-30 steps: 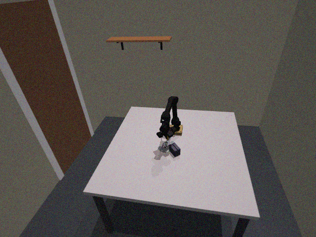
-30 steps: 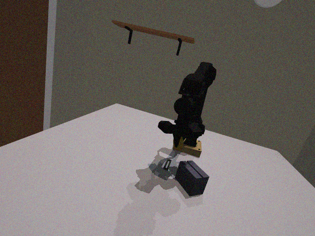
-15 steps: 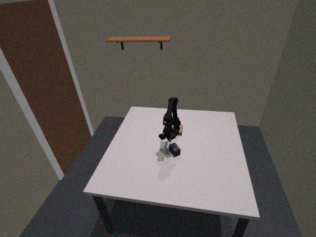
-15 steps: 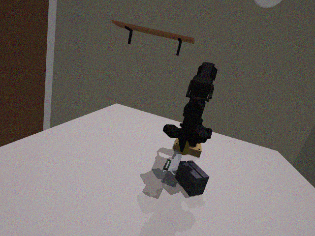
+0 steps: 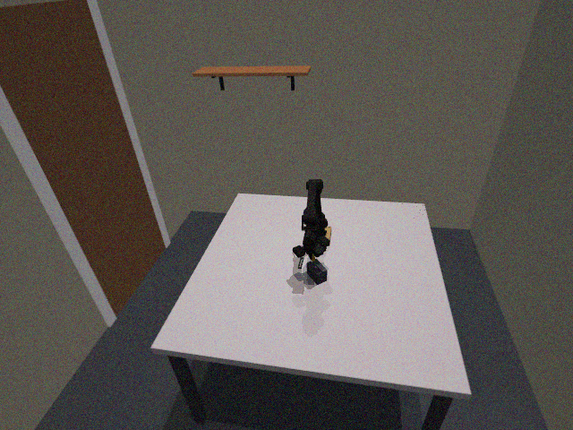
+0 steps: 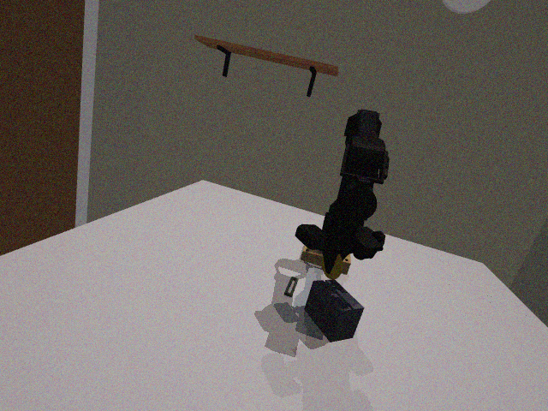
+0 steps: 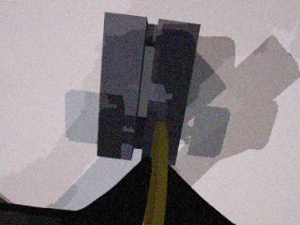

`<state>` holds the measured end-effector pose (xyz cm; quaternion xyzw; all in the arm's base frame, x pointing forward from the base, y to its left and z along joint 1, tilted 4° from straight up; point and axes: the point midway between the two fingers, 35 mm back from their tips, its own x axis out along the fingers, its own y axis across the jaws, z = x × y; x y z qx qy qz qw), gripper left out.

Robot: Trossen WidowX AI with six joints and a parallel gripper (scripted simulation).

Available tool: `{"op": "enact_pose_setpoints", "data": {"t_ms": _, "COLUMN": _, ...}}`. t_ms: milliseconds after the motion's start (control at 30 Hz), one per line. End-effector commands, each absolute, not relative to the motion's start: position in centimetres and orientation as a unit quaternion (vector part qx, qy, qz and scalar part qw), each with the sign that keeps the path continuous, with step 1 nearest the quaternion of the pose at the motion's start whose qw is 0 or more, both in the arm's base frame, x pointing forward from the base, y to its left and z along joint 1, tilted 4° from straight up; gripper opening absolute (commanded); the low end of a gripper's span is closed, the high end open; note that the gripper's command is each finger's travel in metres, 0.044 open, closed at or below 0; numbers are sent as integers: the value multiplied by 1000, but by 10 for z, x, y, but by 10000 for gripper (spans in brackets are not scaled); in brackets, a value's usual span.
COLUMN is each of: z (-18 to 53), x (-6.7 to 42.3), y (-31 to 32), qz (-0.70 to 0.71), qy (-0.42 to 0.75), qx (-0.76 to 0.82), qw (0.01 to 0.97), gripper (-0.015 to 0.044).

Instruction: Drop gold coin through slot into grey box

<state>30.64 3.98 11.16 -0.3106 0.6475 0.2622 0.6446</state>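
Holder point(image 6: 289, 286) sits left on the desk point(image 6: 133, 287), dark-green rim, nothing in it. Box point(image 6: 334, 309) just right of it, lid shut, slot point(image 7: 145, 75) running along the lid. What is inside cannot be seen.

Hand point(image 6: 332, 265) hangs over the box, clamped on the coin point(image 7: 157, 173). The coin is edge-on in the wrist view, its lower edge above the near end of the lid, off the box, not in the slot.

Risks, judged from here:
- Coin looks a touch right of the slot line in the wrist view and leans a little against it. With the slot barely wider than the coin, a small twist or offset would land the rim on the lid and it would skid off or jam.
- Letting go too high could let the coin tip and fall flat on the lid or the desk.
- Pushing down while misaligned could lever the coin in the grip or shove the box, which is light-looking and free on the desk.
- Holder is near the box; a sideways correction could clip it.
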Motion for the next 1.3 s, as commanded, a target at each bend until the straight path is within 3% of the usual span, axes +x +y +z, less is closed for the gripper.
{"op": "enact_pose_setpoints", "data": {"t_ms": 0, "z": 112, "x": 312, "y": 51, "qz": 262, "qy": 646, "qx": -309, "qw": 647, "gripper": 0}}
{"op": "enact_pose_setpoints", "data": {"t_ms": 1267, "z": 110, "x": 321, "y": 72, "qz": 262, "qy": 648, "qx": -310, "qw": 645, "gripper": 0}}
